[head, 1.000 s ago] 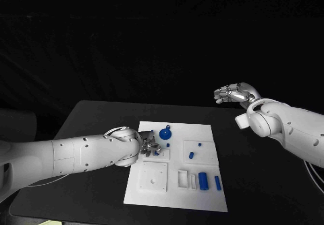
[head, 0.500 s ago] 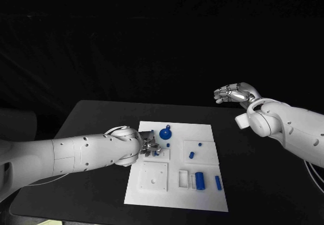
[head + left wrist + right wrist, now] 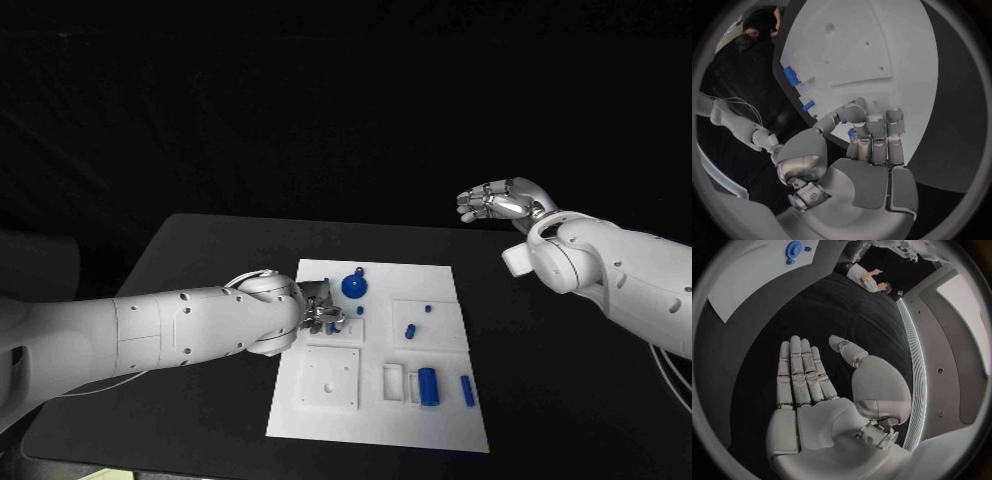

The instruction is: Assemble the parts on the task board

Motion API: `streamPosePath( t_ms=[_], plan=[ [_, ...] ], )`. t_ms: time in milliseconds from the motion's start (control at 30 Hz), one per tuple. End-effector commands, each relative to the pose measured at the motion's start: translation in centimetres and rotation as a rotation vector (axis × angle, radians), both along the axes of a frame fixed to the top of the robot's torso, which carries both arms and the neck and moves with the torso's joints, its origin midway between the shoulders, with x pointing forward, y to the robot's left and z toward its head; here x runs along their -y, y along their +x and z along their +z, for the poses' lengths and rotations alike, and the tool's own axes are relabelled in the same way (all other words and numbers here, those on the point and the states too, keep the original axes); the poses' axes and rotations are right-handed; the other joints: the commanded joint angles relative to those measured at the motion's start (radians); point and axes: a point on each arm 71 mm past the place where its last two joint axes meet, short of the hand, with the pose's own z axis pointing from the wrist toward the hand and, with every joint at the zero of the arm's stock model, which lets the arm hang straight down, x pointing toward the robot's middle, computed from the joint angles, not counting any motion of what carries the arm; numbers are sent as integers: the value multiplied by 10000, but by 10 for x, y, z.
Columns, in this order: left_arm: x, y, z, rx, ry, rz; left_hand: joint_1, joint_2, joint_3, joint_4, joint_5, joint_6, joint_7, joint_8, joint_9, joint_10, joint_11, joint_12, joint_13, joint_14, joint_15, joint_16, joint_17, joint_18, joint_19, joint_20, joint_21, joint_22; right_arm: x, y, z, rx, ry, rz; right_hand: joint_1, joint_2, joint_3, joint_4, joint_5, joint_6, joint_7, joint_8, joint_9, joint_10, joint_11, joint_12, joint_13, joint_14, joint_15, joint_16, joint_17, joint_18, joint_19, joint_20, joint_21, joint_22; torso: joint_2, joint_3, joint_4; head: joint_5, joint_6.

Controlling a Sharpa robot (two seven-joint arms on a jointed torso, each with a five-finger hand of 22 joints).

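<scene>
Left hand (image 3: 320,315) sits low over the left-middle of the task board (image 3: 433,425), fingers (image 3: 873,130) curled down close together at a small blue part (image 3: 335,326) in the square block there. Wrist view shows blue just beyond the fingertips, but contact is hidden; cannot tell whether the part is pinched or only touched.

Right hand (image 3: 498,199) raised well clear of the table (image 3: 202,250), off beyond the board's far right corner. Fingers straight and side by side in the wrist view, holding nothing.

Other parts: blue disc (image 3: 353,289) just beyond the left hand, two small pegs (image 3: 408,331) in the right-hand block, two blue cylinders (image 3: 431,381) in the near row.

Risks, judged from this layout:
- Part is small and hidden under the fingers; if tilted at its hole it could jam or pop sideways
- Disc lies very near the knuckles; a wrist turn could knock it
- Board looks unclamped; downward push off-centre may shift it
</scene>
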Motion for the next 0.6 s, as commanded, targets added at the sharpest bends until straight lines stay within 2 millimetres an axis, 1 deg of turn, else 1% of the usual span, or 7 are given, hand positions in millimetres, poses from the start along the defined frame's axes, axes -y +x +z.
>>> streamPosePath(
  t_ms=[33, 167, 200, 267, 333, 367, 600],
  plan=[
    [4, -2, -3, -89, 20, -99, -84, 194, 621, 268, 9, 1638, -1177, 82, 18, -329, -369, 105, 8, 174, -299, 77, -21, -141, 22, -1452, 56, -19, -2, 0, -1, -16, -33, 197, -16, 23, -48, -30, 65, -78, 8, 41, -14, 56, -9, -49, -13, 0, 97, -71, -11, -91, -94, -3, -55, -2, 3, 2, -5, 9, 2],
    [4, -3, -3, -126, -2, -128, -369, 304, 712, 269, -99, 1642, -1198, 260, 66, -362, -370, 353, 22, 158, -298, 230, -55, -163, 80, -1425, -42, -78, -2, 0, -1, -23, -37, 190, -13, 24, -48, -32, 72, -78, 8, 42, -16, 57, -8, -52, -15, -3, 99, -74, -11, -92, -98, -2, -57, -2, 1, -3, -13, 21, 14],
    [4, -3, -3, -139, -19, -122, -472, 366, 710, 266, -236, 1649, -1208, 322, 82, -367, -373, 435, 27, 156, -295, 272, -69, -166, 105, -1421, -64, -82, -2, 0, -1, -24, -39, 189, -11, 25, -48, -33, 75, -78, 8, 42, -17, 57, -8, -54, -16, -4, 100, -75, -12, -92, -99, -2, -57, -2, 0, -3, -11, 20, 15],
    [4, -3, -3, -212, -38, -124, -584, 426, 724, 262, -356, 1639, -1216, 389, 92, -386, -377, 525, 27, 143, -286, 304, -99, -165, 125, -1420, -85, -77, -2, -1, -1, -23, -48, 189, -7, 25, -48, -36, 81, -79, 8, 43, -18, 58, -8, -57, -18, -5, 101, -78, -12, -91, -102, -2, -59, -2, 2, 0, -9, 9, 9],
    [4, -3, -3, -237, -34, -137, -740, 496, 721, 265, -672, 1627, -1225, 467, 95, -414, -378, 631, 19, 134, -272, 337, -143, -166, 143, -1416, -112, -66, -1, -1, -1, -30, -57, 193, 3, 29, -44, -42, 93, -79, 7, 44, -21, 60, -8, -62, -21, -6, 103, -81, -12, -91, -105, -2, -60, -1, 1, -2, -8, 4, 10],
    [4, -3, -4, -259, -38, -141, -786, 521, 724, 268, -749, 1622, -1227, 488, 92, -425, -379, 659, 13, 131, -269, 347, -157, -166, 146, -1414, -124, -63, -1, -1, -1, -30, -60, 192, 9, 31, -41, -45, 100, -80, 7, 44, -22, 61, -8, -65, -23, -6, 103, -82, -12, -91, -107, -2, -60, -1, 1, -4, -7, 3, 8],
    [6, -3, -4, -371, -44, -210, -965, 602, 722, 287, -1021, 1619, -1239, 571, 71, -450, -388, 773, -18, 133, -248, 388, -219, -168, 173, -1405, -162, -48, -2, -1, -2, -48, -79, 234, 33, 36, -29, -58, 178, -86, 8, 48, -35, 65, -3, -90, -38, -11, 112, -98, -14, -91, -121, 5, -67, 1, -1, -9, 3, -11, -2]
  ],
)
